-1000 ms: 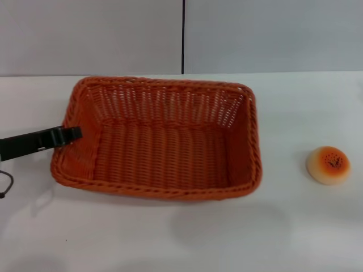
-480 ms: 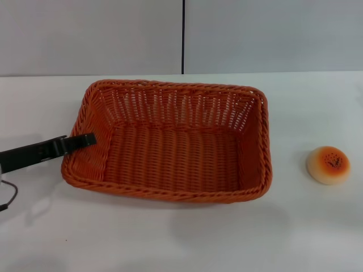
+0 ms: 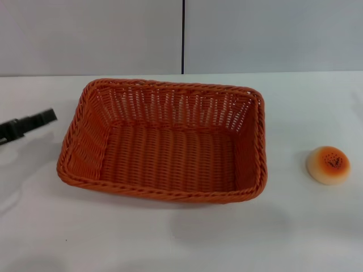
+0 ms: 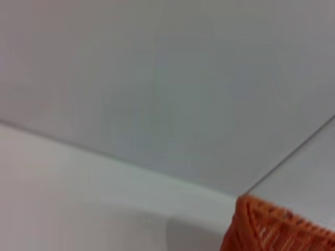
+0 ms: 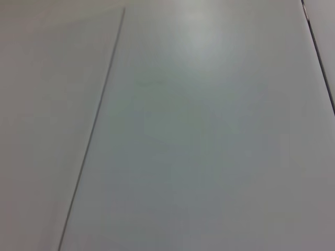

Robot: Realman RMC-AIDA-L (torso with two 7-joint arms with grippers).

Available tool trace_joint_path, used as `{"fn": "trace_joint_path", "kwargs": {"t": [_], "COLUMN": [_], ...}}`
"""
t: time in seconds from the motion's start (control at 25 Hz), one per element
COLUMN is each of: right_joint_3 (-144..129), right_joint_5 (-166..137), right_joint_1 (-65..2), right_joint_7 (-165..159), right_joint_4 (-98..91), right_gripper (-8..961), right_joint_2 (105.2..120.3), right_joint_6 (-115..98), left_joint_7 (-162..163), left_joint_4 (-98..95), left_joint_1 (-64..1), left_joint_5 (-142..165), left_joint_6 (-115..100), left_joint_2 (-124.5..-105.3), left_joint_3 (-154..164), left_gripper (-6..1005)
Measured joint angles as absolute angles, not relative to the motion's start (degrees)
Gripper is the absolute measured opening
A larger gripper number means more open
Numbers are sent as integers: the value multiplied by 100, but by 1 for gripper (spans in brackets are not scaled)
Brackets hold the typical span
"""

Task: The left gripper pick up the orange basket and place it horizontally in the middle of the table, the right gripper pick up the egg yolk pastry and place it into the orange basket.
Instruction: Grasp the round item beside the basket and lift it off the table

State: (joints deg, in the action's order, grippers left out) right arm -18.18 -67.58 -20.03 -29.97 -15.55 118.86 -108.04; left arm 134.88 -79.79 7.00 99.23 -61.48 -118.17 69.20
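Note:
The orange basket (image 3: pixel 161 141) rests lengthwise on the white table (image 3: pixel 170 238), near its middle, and nothing is in it. My left gripper (image 3: pixel 50 116) is a black bar at the left edge, apart from the basket's left rim, open and holding nothing. One corner of the basket (image 4: pixel 277 230) shows in the left wrist view. The egg yolk pastry (image 3: pixel 328 165) sits on the table to the right of the basket, a clear gap away from it. The right gripper is out of view.
A grey wall with a dark vertical seam (image 3: pixel 183 37) stands behind the table. The right wrist view shows only plain grey panels (image 5: pixel 209 130) with thin seams.
My left gripper let go of the basket's left rim and drew back to the left. The basket settled slightly leftward on the table. The pastry has not moved.

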Motion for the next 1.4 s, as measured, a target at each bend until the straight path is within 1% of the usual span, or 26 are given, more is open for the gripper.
{"fn": "trace_joint_path", "kwargs": {"t": [0.04,0.24,0.44,0.64,0.72,0.8,0.88,0.96,1.04,1.28,1.4], "right_joint_3": [-1819,-1862,-1883,-1890,-1890,-1890,-1888,-1884,-1883,-1888,-1890], "right_joint_5": [-6758,-6764,-6889,-6991,-7022,-7079,-7268,-7438,-7525,-7800,-8433], "right_joint_1": [-1981,-1891,-1842,-1808,-1750,-1676,-1580,-1517,-1453,-1327,-1336], "right_joint_7": [-2997,-2989,-2959,-3062,-3252,-3510,-3934,-4250,-4462,-4614,-5293], "right_joint_4": [-1547,-1257,-1073,-1090,-1158,-1291,-1495,-1613,-1681,-1859,-2290], "right_gripper": [711,711,711,711,711,711,711,711,710,710,710], "right_joint_2": [11886,11897,11902,11885,11879,11882,11888,11886,11881,11884,11884], "right_joint_6": [-10827,-10799,-10754,-10629,-10508,-10308,-9941,-9640,-9388,-9153,-9143], "left_joint_7": [13189,11821,9773,8228,8228,7145,7145,5974,5569,4456,4071], "left_joint_4": [-7811,-7058,-5691,-4458,-4458,-3451,-3451,-2510,-2178,-1338,-1048], "left_joint_1": [665,515,221,-153,-153,-314,-314,-358,-358,-334,-363], "left_joint_5": [9655,8533,7239,6840,6840,6758,6758,6740,6733,6715,6709], "left_joint_6": [-6272,-6843,-7576,-8619,-8619,-9184,-9184,-9797,-9972,-10007,-9905], "left_joint_2": [-11816,-11823,-11819,-11822,-11822,-11813,-11813,-11821,-11820,-11810,-11813], "left_joint_3": [6717,6024,5375,4511,4511,3985,3985,3478,3353,3230,3225], "left_gripper": [751,750,749,749,748,748,748,747,747,746,746]}}
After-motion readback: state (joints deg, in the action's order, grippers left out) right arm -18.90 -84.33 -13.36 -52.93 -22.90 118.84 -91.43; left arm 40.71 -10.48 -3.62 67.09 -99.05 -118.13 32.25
